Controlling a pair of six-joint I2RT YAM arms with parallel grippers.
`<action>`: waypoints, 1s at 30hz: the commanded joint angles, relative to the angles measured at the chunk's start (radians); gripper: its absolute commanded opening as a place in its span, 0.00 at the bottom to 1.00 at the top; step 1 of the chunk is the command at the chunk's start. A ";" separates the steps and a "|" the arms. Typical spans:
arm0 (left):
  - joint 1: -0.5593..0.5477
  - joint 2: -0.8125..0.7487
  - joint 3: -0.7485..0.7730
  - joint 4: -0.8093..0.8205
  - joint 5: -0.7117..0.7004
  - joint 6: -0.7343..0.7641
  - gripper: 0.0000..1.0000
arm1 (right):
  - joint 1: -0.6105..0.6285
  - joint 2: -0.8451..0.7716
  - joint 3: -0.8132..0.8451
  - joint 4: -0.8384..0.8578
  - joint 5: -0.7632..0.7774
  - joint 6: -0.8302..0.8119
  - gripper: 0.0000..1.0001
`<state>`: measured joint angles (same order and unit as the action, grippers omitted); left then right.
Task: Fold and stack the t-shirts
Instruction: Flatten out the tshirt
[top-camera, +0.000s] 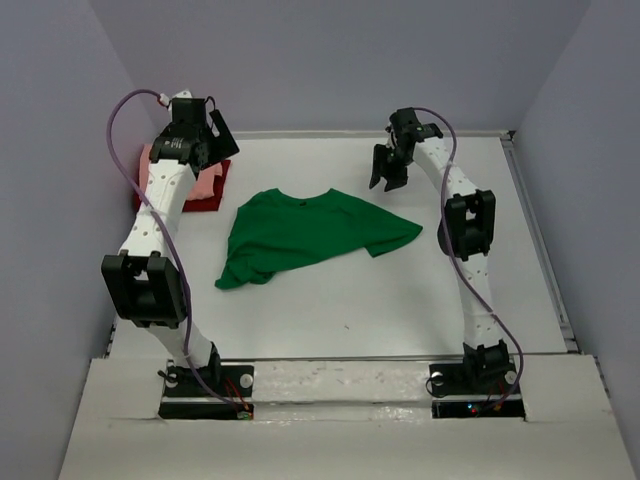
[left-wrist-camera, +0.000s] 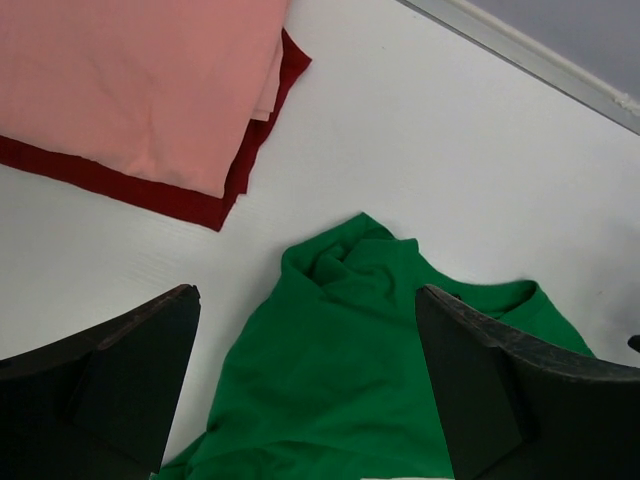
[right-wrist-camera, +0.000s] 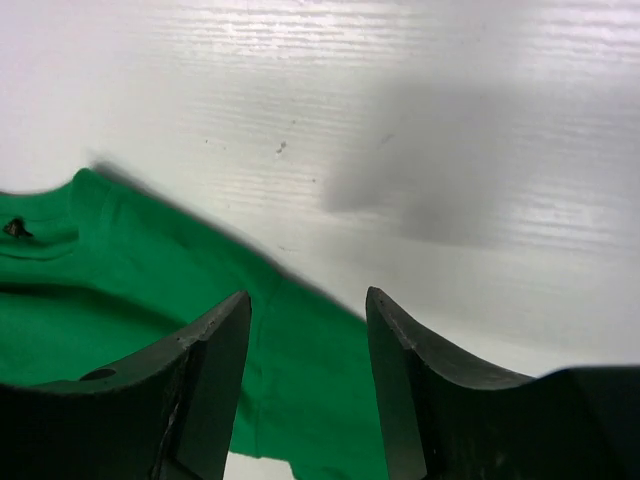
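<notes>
A bright green t-shirt (top-camera: 300, 235) lies loosely spread and rumpled in the middle of the table, collar toward the back. At the back left a folded salmon-pink t-shirt (left-wrist-camera: 140, 80) rests on a folded dark red t-shirt (left-wrist-camera: 180, 198). My left gripper (top-camera: 212, 135) hangs above the table beside that stack, open, and the green tee (left-wrist-camera: 350, 380) shows below between its jaws. My right gripper (top-camera: 388, 170) hovers at the back right, above the green tee's sleeve edge (right-wrist-camera: 120, 270). It is open with nothing between its fingers.
The pink and dark red stack (top-camera: 205, 190) is partly hidden behind the left arm in the top view. A raised rail (top-camera: 535, 240) runs along the table's right edge. Grey walls close in the back and both sides.
</notes>
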<state>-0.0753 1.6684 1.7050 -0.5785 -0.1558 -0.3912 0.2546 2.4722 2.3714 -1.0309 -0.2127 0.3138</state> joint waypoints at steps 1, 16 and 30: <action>0.005 -0.024 -0.021 0.060 0.093 0.005 0.99 | 0.005 0.070 0.144 -0.100 -0.096 -0.082 0.56; 0.005 0.007 0.021 0.059 0.145 -0.009 0.99 | 0.038 0.022 -0.109 0.006 -0.266 -0.157 0.57; 0.003 -0.013 -0.007 0.068 0.202 -0.002 0.99 | 0.081 -0.157 -0.342 0.146 0.062 0.138 0.00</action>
<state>-0.0734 1.6752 1.6875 -0.5285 -0.0006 -0.4026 0.3145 2.4561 2.1464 -0.9749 -0.3622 0.2893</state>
